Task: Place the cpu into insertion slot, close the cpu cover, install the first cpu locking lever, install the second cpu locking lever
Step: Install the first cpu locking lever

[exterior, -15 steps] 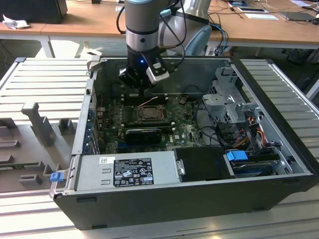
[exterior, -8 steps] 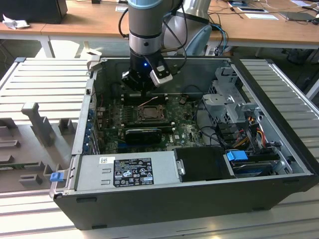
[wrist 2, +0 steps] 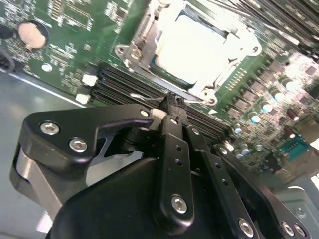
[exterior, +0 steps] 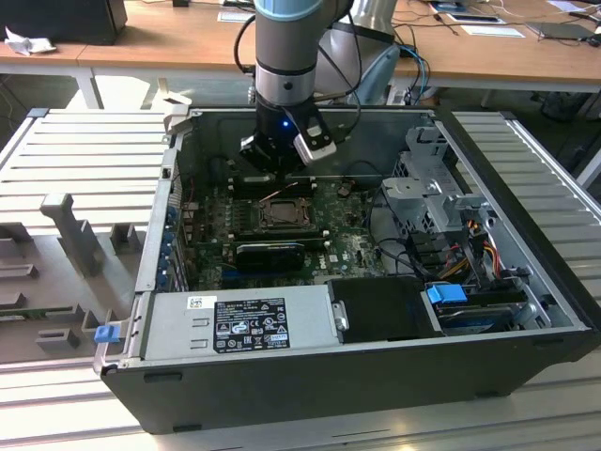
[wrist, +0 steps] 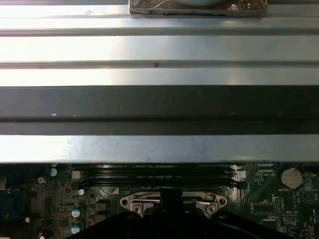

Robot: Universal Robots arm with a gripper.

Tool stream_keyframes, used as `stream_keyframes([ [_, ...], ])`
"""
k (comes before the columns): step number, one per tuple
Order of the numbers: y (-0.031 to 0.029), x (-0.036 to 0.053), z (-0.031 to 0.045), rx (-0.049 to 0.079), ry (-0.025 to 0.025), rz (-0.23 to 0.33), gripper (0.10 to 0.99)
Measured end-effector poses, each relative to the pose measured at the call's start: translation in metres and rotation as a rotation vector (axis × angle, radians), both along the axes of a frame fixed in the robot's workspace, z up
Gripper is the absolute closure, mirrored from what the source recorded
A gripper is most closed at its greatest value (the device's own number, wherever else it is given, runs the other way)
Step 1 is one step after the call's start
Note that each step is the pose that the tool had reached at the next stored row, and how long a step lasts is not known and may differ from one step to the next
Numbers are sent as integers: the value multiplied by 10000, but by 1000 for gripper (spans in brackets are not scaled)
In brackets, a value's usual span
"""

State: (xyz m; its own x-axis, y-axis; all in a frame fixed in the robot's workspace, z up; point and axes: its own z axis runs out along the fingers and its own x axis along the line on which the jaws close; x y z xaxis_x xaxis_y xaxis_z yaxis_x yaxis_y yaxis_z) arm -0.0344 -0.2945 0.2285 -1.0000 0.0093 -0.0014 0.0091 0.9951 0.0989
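The cpu (wrist 2: 199, 47) sat pale and flat in the insertion slot (exterior: 282, 210) on the green motherboard (wrist 2: 75, 45), with the cpu cover (wrist 2: 144, 40), a thin silvery frame, lying down around it. My claw (wrist 2: 172, 102) had its black fingers pressed together at the socket's edge on a thin wire lever (wrist 2: 149, 98). I judged a slow, steady push kept that springy wire from slipping.

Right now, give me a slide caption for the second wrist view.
Shut gripper at the edge of the insertion slot, the cpu seated under the cpu cover.
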Motion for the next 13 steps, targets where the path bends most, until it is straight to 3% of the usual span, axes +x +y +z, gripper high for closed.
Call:
stream_keyframes([
  [4,6,29,-2,3,-8,0,980],
  [5,63,31,-1,3,-29,63,980],
  [6,69,32,-1,3,-29,82,980],
  [13,70,50,-14,2,-27,307,980],
])
